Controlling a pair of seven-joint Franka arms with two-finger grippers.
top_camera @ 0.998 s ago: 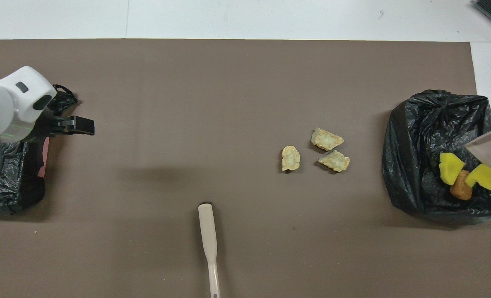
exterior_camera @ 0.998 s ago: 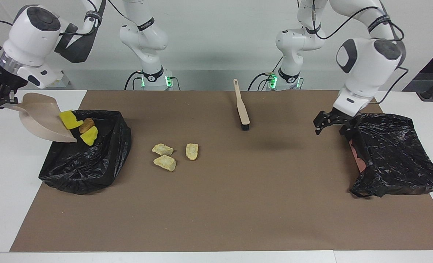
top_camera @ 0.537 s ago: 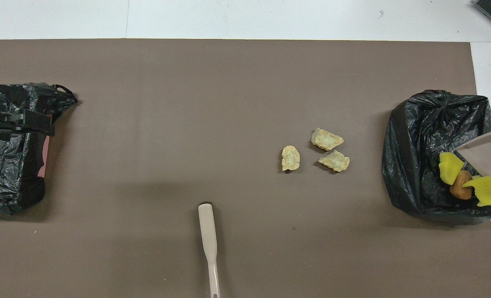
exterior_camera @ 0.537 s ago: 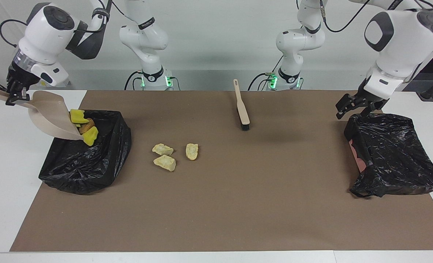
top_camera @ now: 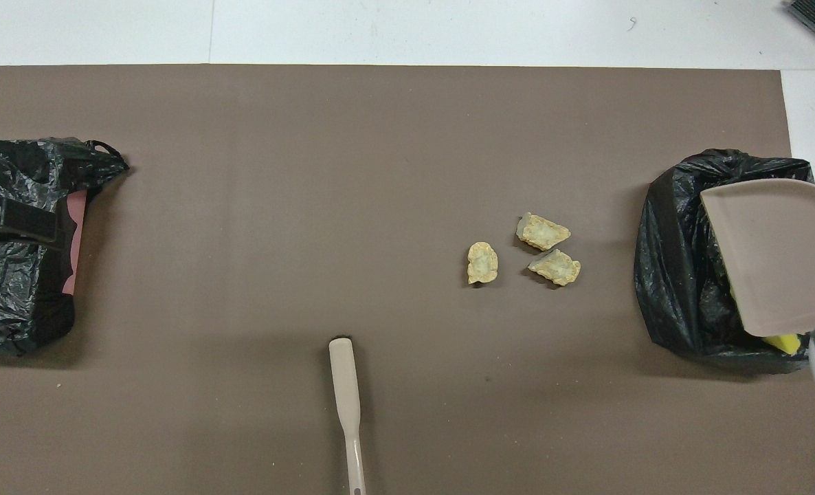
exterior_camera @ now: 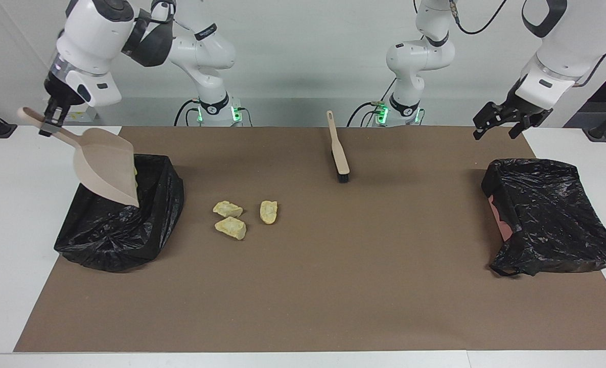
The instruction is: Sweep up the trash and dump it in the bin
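The right gripper [exterior_camera: 47, 118], clamped on the dustpan [exterior_camera: 106, 166], tipped it over the bin's [exterior_camera: 155, 204] rim; the left gripper [exterior_camera: 502, 122] hung spread apart.

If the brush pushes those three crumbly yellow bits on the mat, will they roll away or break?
The three pale chunks look lumpy with flat sides, so they would probably slide or tumble a little rather than roll away. Their edges look ragged and crumbly, so a hard push might knock off crumbs. They look foamy, so likely light and easy to move.
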